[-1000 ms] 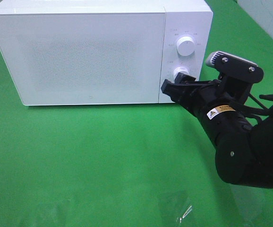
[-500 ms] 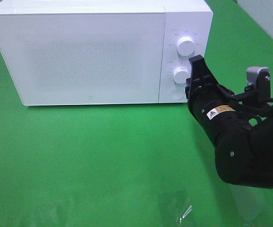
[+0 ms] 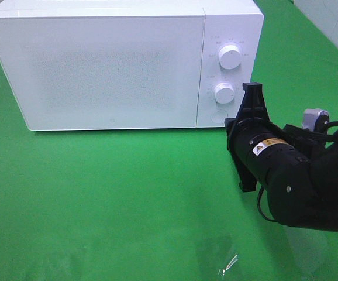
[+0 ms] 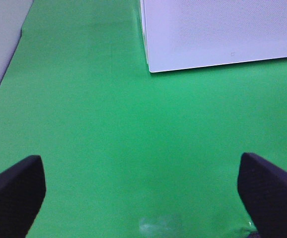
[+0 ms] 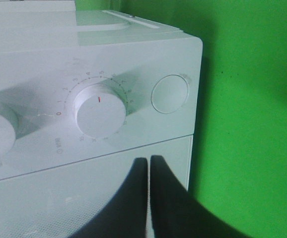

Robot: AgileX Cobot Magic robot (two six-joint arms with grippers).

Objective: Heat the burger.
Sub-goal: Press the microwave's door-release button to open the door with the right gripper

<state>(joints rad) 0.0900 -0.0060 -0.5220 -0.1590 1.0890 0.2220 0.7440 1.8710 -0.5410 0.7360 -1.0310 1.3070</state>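
The burger is out of view. The white microwave (image 3: 110, 64) stands at the back with its door closed. Its panel carries an upper knob (image 3: 230, 57), a lower knob (image 3: 223, 92) and a round button (image 3: 218, 116). My right gripper (image 3: 252, 89) is shut and empty, rolled on edge, a little right of the lower knob and apart from it. In the right wrist view the shut gripper (image 5: 148, 161) points at the panel below the lower knob (image 5: 99, 110), whose red mark sits past zero. My left gripper (image 4: 143, 198) is open and empty over the green cloth.
The microwave's front corner (image 4: 218, 29) shows in the left wrist view, far from the open fingers (image 4: 14, 193). Green cloth (image 3: 128, 193) covers the table. A scrap of clear plastic (image 3: 227, 263) lies near the front edge.
My right gripper has let go of the lower knob, rolled about a quarter turn and moved down a little. The wrist camera housing swung from above the arm to behind it.
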